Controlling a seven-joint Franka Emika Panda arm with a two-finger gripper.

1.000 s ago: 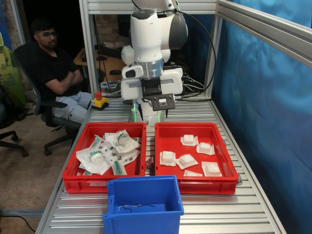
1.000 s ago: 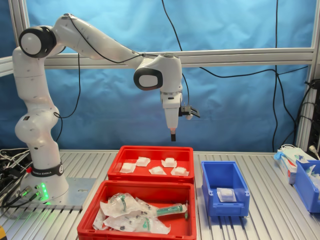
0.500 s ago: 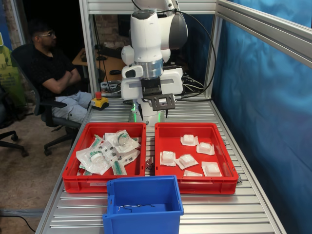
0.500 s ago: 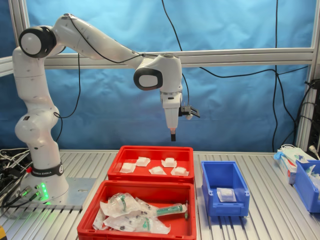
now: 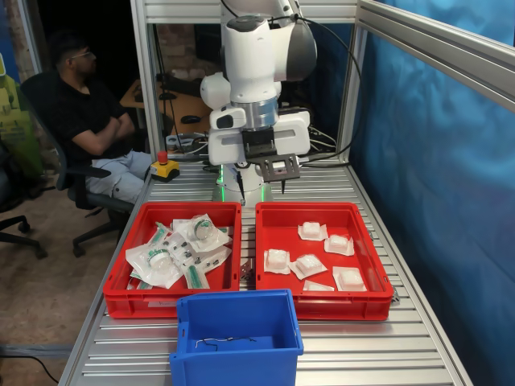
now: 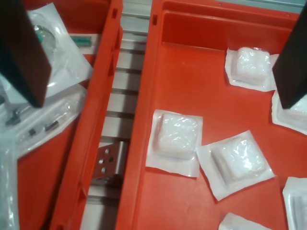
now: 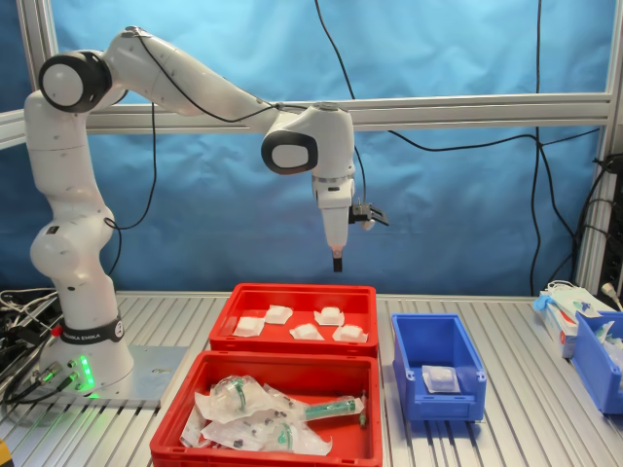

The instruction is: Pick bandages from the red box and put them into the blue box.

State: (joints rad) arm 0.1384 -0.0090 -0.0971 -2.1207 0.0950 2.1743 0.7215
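Several bandages lie in the red box (image 5: 322,207) (image 7: 302,289): small white pads in whitish wrappers, such as the bandage (image 5: 277,259) (image 7: 306,332) (image 6: 176,139) near its middle. My gripper (image 5: 261,186) (image 7: 337,261) (image 6: 163,101) hangs high above the red box's edge beside the other red tray, open, with nothing between its dark fingers (image 6: 21,52). The blue box (image 5: 237,299) (image 7: 443,406) stands on the table beside the red trays. In the second exterior view one bandage (image 7: 441,378) lies inside it; in the first exterior view its front wall hides the floor.
A twin red tray (image 5: 121,301) (image 7: 175,428) (image 6: 91,143) holds clear packets with green print. A man (image 5: 88,121) sits beyond the table's far left. A red stop button (image 5: 165,165) stands near the arm's base. Another blue bin (image 7: 599,360) sits at the second exterior view's right.
The arm's wrist and gripper have shifted slightly toward the first exterior view's right. The gripper is still open, and the bandages have not moved.
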